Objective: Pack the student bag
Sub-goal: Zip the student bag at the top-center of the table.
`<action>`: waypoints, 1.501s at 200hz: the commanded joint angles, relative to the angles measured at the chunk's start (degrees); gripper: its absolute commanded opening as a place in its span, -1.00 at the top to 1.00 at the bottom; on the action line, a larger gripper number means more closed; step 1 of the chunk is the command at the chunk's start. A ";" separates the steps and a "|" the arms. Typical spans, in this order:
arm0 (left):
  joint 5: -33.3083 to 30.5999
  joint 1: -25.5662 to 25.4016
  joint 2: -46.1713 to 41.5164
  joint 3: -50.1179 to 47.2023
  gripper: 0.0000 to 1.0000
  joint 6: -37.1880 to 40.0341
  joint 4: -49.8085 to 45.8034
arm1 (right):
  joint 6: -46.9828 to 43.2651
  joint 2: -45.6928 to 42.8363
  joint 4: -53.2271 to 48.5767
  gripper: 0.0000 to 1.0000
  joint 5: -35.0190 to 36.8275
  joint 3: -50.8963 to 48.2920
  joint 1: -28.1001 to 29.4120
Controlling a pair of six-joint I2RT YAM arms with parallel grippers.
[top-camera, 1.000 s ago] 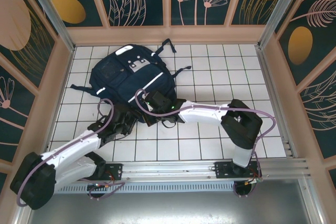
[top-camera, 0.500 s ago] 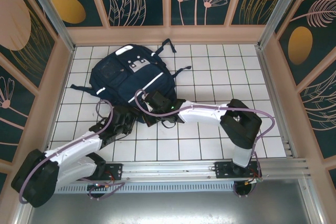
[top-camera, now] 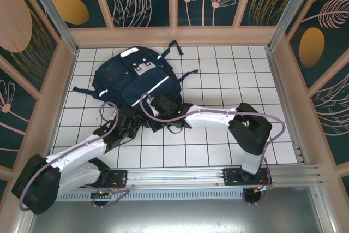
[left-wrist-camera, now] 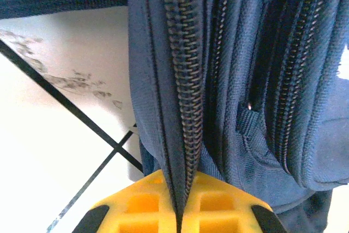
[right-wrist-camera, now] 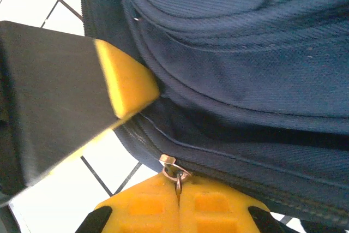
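Note:
The student bag (top-camera: 128,77), a large navy backpack with white patches, lies at the back left of the white tiled table. Both grippers meet at its near edge. My left gripper (top-camera: 136,123) (left-wrist-camera: 180,197) is shut on the bag's fabric edge, with the zipper teeth (left-wrist-camera: 188,107) running out from between the yellow fingers. My right gripper (top-camera: 154,114) (right-wrist-camera: 179,185) is shut on the small metal zipper pull (right-wrist-camera: 173,167) of the bag (right-wrist-camera: 245,69). In the right wrist view the left gripper's yellow fingertip (right-wrist-camera: 125,80) presses against the bag just to the left.
Dark straps trail from the bag at the back (top-camera: 173,47) and to the left (top-camera: 82,91). Raised walls (top-camera: 283,69) close in the table on three sides. A metal rail (top-camera: 191,175) runs along the near edge. Bare tiles (top-camera: 229,75) lie right of the bag.
My left gripper has closed on the bag's zipper edge and shifted slightly. The right gripper has kept its hold on the zipper pull.

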 commanded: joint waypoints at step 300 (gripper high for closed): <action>14.60 26.83 7.77 16.91 -0.28 33.67 -18.05 | -4.52 0.06 -0.72 1.00 4.09 2.20 5.76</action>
